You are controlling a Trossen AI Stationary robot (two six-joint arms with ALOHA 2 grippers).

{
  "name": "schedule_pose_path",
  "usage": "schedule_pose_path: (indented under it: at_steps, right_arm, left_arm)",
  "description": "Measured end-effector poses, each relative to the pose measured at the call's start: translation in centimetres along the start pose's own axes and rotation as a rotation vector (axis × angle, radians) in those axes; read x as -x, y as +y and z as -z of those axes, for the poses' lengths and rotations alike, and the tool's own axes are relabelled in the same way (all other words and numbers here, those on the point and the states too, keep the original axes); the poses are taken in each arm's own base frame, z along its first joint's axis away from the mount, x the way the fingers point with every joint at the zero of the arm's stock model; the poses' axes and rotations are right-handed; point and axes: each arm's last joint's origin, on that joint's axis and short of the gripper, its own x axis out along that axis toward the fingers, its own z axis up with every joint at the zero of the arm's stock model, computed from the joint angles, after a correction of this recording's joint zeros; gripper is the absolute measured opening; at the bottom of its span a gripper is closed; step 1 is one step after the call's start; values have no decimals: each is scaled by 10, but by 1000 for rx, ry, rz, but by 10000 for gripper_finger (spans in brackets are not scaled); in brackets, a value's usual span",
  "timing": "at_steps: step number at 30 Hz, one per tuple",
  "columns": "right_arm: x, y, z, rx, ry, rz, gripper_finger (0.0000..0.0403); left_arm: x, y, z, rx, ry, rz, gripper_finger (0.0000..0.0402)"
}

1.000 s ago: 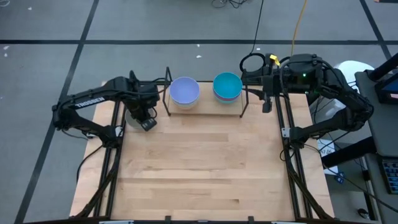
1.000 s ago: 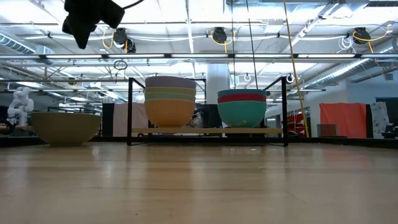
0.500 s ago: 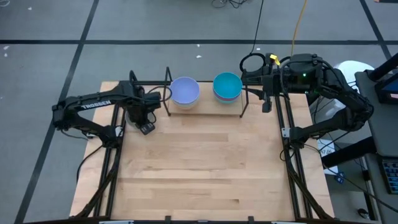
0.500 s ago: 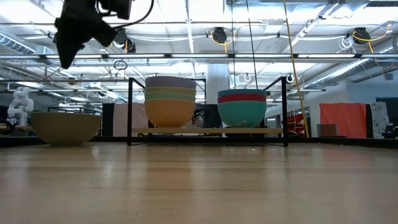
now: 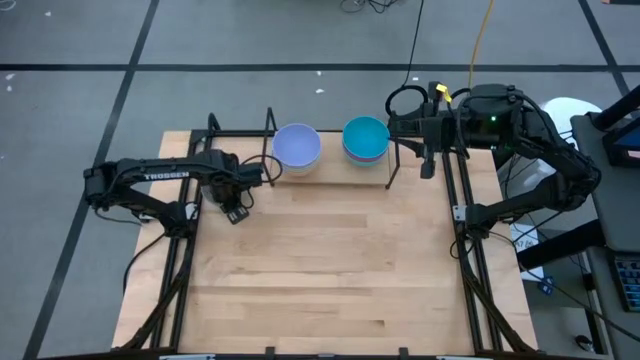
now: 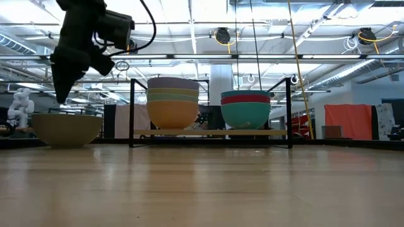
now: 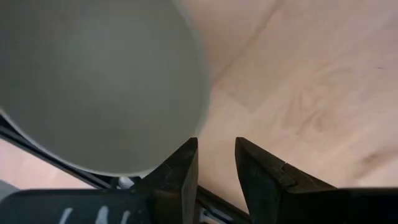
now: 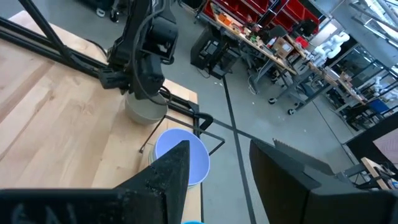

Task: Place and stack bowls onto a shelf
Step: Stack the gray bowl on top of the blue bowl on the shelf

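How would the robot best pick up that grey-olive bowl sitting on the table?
Probably by the rim, from above: the grey-olive bowl stands upright and open, its wall thin. The left gripper hangs over its edge, fingers open.

Pale smooth wooden table (image 5: pixel 320 270), matt grey-olive bowl (image 7: pixel 93 81), thin black metal-rod shelf (image 6: pixel 208 132)

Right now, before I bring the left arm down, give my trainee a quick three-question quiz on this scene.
1. True or false: the grey-olive bowl stands on the shelf.
2. Which stack is taller: A, the one topped by the lavender bowl, or B, the one topped by the teal bowl?
3. The left end effector hangs above which bowl's rim?

Key: 1 false, it stands on the table beside it; 2 A; 3 the grey-olive bowl.
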Motion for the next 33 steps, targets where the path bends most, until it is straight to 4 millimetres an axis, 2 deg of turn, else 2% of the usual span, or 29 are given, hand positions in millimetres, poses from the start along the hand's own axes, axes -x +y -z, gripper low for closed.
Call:
schedule_pose_path:
  at_steps: [5,13,33]
  right_arm:
    - [0,0,0,0,-1,0,162]
    - [0,-2,-2,23,-24,16,162]
    - [0,-2,-2,24,-24,16,162]
  left_arm:
    - [-10,3,2,-2,4,-80,113]
    - [-22,3,2,1,-1,-80,113]
    - [-22,-1,-9,-39,-118,-48,113]
